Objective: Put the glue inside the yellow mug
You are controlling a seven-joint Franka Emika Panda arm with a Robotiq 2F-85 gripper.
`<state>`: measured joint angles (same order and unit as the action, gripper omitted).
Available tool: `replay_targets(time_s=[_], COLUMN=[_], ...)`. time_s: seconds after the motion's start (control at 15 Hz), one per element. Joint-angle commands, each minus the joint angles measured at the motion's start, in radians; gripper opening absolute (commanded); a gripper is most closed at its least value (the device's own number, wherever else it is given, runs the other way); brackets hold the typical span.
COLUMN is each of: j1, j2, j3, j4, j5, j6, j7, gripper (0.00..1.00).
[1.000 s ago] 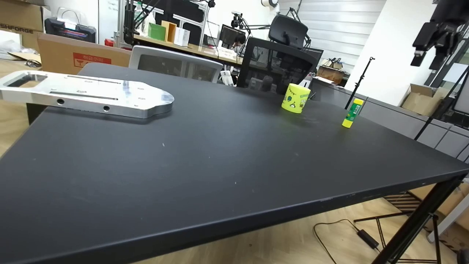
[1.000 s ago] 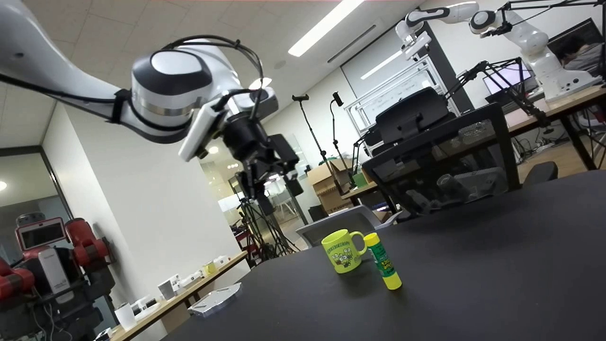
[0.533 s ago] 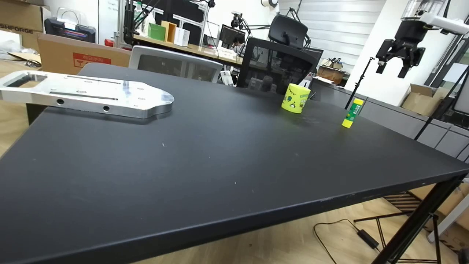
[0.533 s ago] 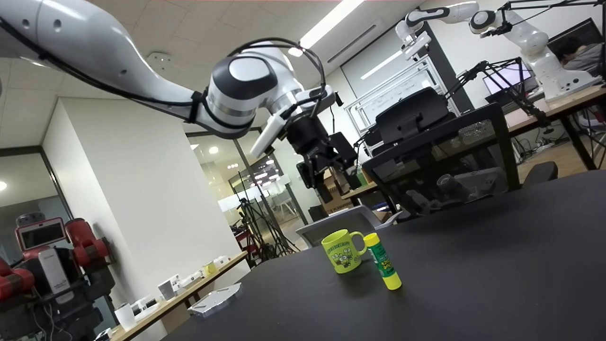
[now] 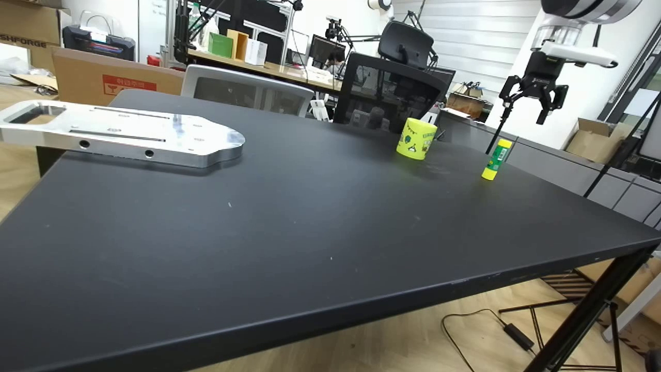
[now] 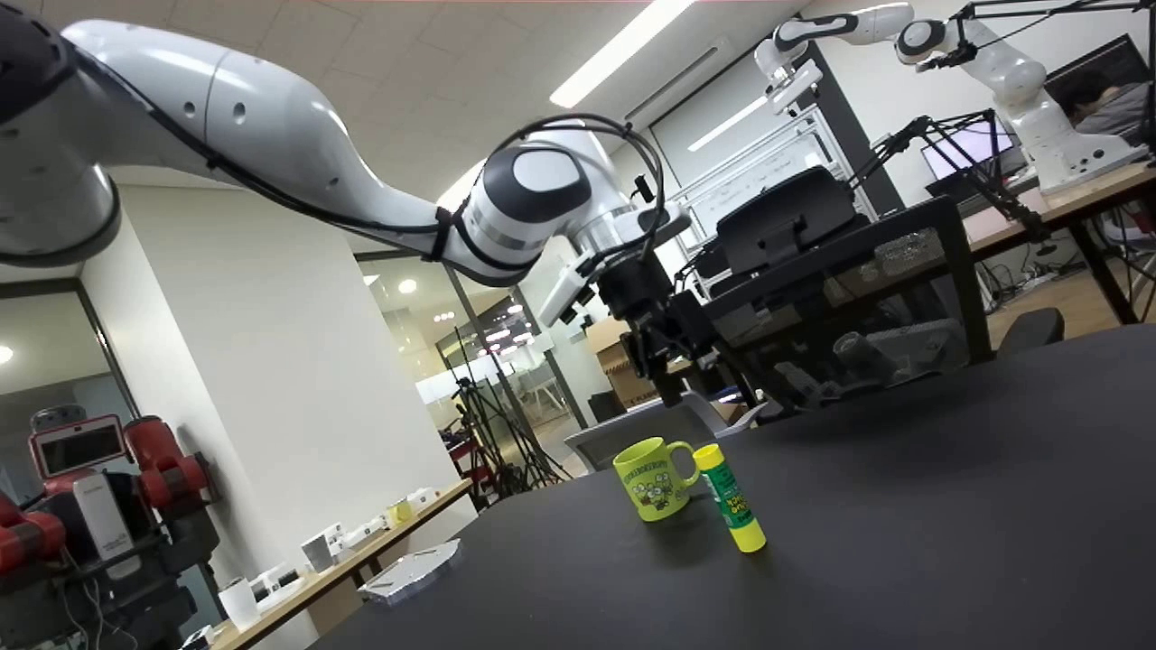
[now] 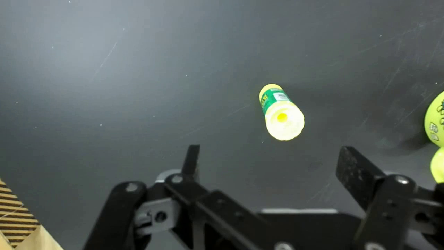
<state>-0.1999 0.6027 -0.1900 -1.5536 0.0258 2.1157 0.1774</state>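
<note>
The glue [image 5: 497, 160] is a slim yellow stick with a green band, upright on the black table. It also shows in an exterior view [image 6: 730, 498] and in the wrist view [image 7: 285, 121], seen from above. The yellow mug [image 5: 416, 138] stands upright near it, with its handle visible in an exterior view [image 6: 650, 480]. Only part of the mug [image 7: 437, 121] shows at the right edge of the wrist view. My gripper [image 5: 524, 114] is open and empty, above the table and higher than the glue. In the wrist view the glue lies just beyond the gap between the fingertips [image 7: 270, 148].
A silver metal plate [image 5: 124, 129] lies at the far end of the black table [image 5: 258, 248]; it also shows in an exterior view [image 6: 411, 571]. A black mesh chair [image 5: 387, 88] and a grey chair [image 5: 242, 90] stand beyond the table's edge.
My open gripper has come down and moved toward the glue, leftward in an exterior view and rightward in an exterior view from another place. The glue and the mug have not moved.
</note>
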Motion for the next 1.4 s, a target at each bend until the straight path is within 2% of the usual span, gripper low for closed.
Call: replay_targets(time_s=[0.0,0.27,1.33], j1=[0.016,0.037,0.037], j2=[0.034,0.031,0.041], j3=[0.003,0.001,-0.026], j4=[0.023,-0.026,-0.112], j5=[0.012,0.013,0.035], j6=[-0.014,0.044,0.162], j7=[0.076,0.117,0.175], gripper=[1.00,1.00,1.00])
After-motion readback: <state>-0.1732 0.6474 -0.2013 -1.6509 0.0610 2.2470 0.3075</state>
